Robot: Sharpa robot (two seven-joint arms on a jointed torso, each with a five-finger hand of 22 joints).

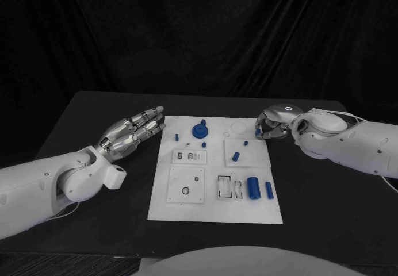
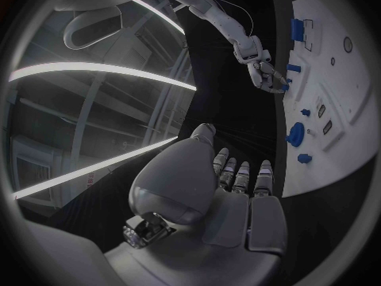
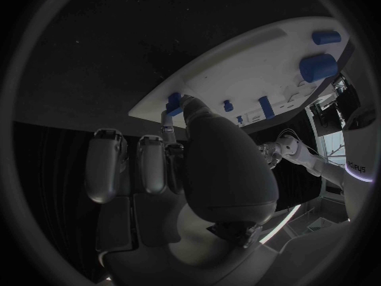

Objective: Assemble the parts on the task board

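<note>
At left of the frame, the left hand [image 1: 131, 131] hovers beside the board, fingers extended together, holding nothing. The white task board [image 1: 215, 213] lies mid-frame, with recessed slots and blue parts: a round knob [image 1: 200, 130] near its top, two cylinders [image 1: 259, 188] at lower right. At upper right, the right hand [image 1: 272, 125] pinches a small blue part [image 3: 174, 103] at the board's top corner.

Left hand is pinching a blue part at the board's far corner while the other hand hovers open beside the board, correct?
Wrong hand. The right hand pinches the small blue part at the far right corner of the task board, as the right wrist view shows. The left hand hovers open beside the board's left edge.
</note>
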